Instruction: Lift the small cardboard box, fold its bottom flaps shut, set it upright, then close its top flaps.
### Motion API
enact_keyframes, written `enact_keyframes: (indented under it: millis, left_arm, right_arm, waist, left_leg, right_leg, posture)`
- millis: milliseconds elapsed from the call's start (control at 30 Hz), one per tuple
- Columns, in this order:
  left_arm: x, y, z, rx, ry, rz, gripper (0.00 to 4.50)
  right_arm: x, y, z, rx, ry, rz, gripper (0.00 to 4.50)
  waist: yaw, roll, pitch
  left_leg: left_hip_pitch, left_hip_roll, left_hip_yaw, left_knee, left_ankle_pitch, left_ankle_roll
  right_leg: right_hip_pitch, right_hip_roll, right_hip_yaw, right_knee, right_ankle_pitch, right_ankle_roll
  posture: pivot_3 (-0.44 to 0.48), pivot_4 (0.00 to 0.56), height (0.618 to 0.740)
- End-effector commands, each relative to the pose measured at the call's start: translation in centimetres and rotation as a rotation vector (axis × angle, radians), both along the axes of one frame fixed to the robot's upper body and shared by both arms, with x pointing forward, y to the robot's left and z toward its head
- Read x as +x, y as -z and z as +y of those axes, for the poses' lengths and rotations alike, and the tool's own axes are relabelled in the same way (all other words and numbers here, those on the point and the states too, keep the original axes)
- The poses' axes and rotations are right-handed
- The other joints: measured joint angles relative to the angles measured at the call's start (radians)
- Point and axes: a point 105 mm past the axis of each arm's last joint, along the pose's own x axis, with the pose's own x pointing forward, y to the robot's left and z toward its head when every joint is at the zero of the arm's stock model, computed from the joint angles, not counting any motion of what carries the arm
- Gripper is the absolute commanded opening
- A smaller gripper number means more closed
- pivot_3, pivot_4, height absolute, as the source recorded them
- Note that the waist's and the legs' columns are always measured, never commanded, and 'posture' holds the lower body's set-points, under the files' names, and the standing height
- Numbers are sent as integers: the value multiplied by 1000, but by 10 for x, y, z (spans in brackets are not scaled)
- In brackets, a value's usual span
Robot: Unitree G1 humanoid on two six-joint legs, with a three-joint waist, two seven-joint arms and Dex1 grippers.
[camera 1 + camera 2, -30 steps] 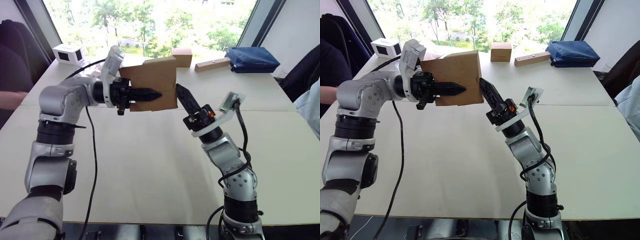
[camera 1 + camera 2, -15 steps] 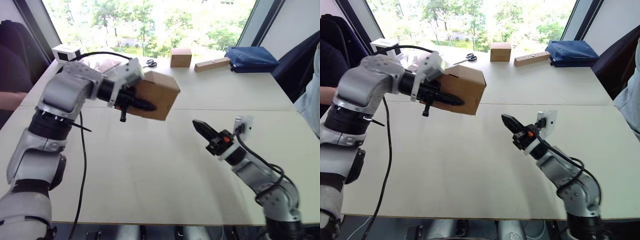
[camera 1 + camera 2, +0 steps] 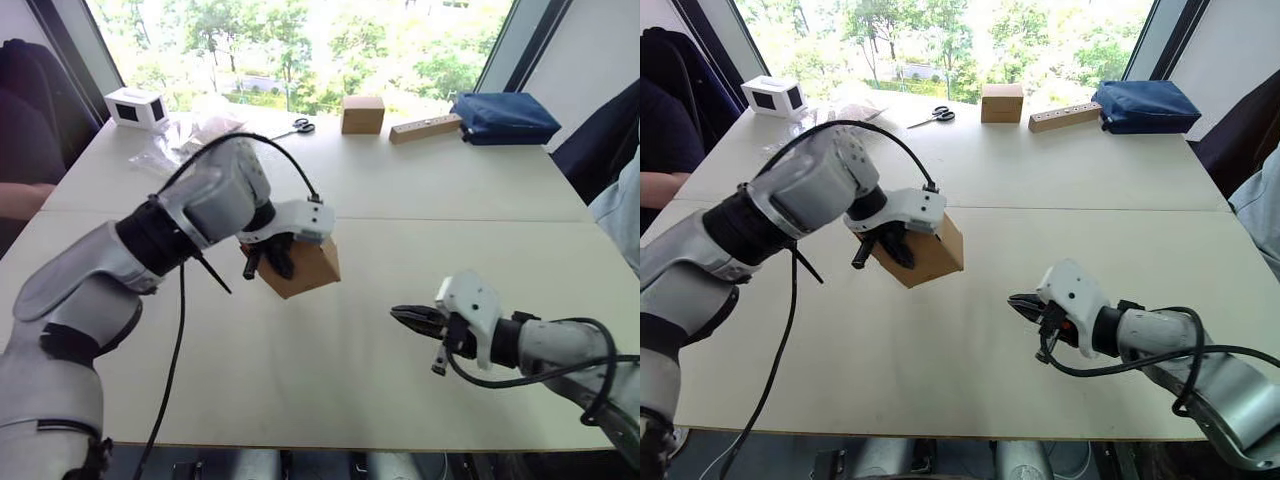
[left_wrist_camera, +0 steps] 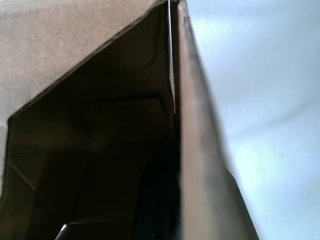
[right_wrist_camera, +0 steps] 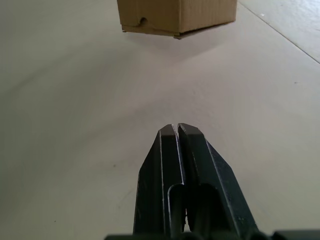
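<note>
The small plain brown corrugated cardboard box (image 3: 300, 266) is in the air, a little above the pale tabletop (image 3: 330, 370), near its middle and on the robot's left side. It is tilted, with one corner pointing down, and its shadow lies on the tabletop under it. The left gripper (image 3: 272, 258) comes from above and holds the box at its upper edge; its jaws are closed on one wall of the box, with one black finger (image 3: 281, 257) outside on the brown face. In the left wrist view, the dark inside of the box (image 4: 100, 150) is visible, with the thin cardboard wall running up between the inside and the outside.

The right gripper (image 3: 398, 314) is low over the tabletop on the robot's right side, well apart from the box, and it points toward the box. Its jaws are pressed together and hold nothing; in the right wrist view the two black fingers (image 5: 192, 165) touch at the tips, and the box (image 5: 176, 16) is in front of them.

At the far edge of the tabletop there are a neat tan cardboard cube (image 3: 362, 114), a long tan block with dark spots (image 3: 425, 128), a dark blue fabric bag (image 3: 503, 118), a pair of scissors (image 3: 298, 126) and a small white box-shaped device (image 3: 135, 106).
</note>
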Motion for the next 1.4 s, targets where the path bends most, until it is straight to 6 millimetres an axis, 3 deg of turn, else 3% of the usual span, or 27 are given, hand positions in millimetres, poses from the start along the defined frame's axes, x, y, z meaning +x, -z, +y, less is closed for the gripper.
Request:
enact_keyframes:
  millis: [33, 233, 467, 567, 700, 1133, 1267, 1400]
  left_arm:
    - [6, -5, -4, 32, -14, -42, 0]
    - [7, -2, -9, 58, 42, -67, 0]
    - [-5, -1, -15, 79, 120, -40, 0]
    - [-10, -2, -21, 73, 125, -29, 712]
    - [-15, -16, -31, 33, 95, -5, 2360]
    - [-27, -77, -46, -231, -47, 137, 2360]
    - [-4, -117, -46, -614, -166, 153, 2360]
    - [43, -130, -11, -912, -242, -251, 2360]
  right_arm:
    - [1, -9, 11, 11, -3, -87, 67]
    - [4, -3, 12, 25, 37, -91, 67]
    - [11, 4, 7, 1, 62, -107, 67]
    - [14, 5, 6, -5, 63, -114, 0]
    - [16, 6, 3, -14, 64, -113, 0]
    - [26, -1, -4, 9, 46, -108, 0]
    - [31, -1, -9, 34, 53, -91, 0]
    - [32, -2, -12, 67, 67, -80, 0]
  waist:
    - [1, 0, 0]
    - [17, 1, 0]
    - [19, 1, 0]
    - [19, 1, 0]
    - [19, 1, 0]
    - [17, 1, 0]
    - [17, 1, 0]
    - [12, 4, -2]
  left_leg:
    - [-1, 0, 0, 1, 0, 0]
    - [-11, 1, -1, 11, -1, 2]
    - [-12, 0, -2, 12, -1, 3]
    - [-12, 0, -2, 12, -1, 3]
    - [-12, 0, -2, 12, -2, 3]
    - [-12, 0, -2, 12, -2, 3]
    - [-12, 0, -2, 13, -1, 3]
    - [-9, 1, -2, 12, -2, 3]
  right_leg:
    - [-1, 0, 0, 0, 0, 0]
    - [-6, 0, 0, 4, 0, 0]
    - [-7, 0, 0, 4, 0, 0]
    - [-7, 0, 0, 4, 0, 0]
    - [-7, 0, 0, 4, 0, 0]
    - [-8, 0, 0, 6, 0, 1]
    - [-9, 0, 0, 9, 0, 2]
    - [-9, -1, 1, 14, -2, 3]
  posture:
    - [0, 150, 740]
    - [0, 150, 740]
    - [0, 150, 740]
    - [0, 150, 740]
    - [0, 150, 740]
    - [0, 150, 740]
    - [0, 150, 740]
    - [0, 150, 740]
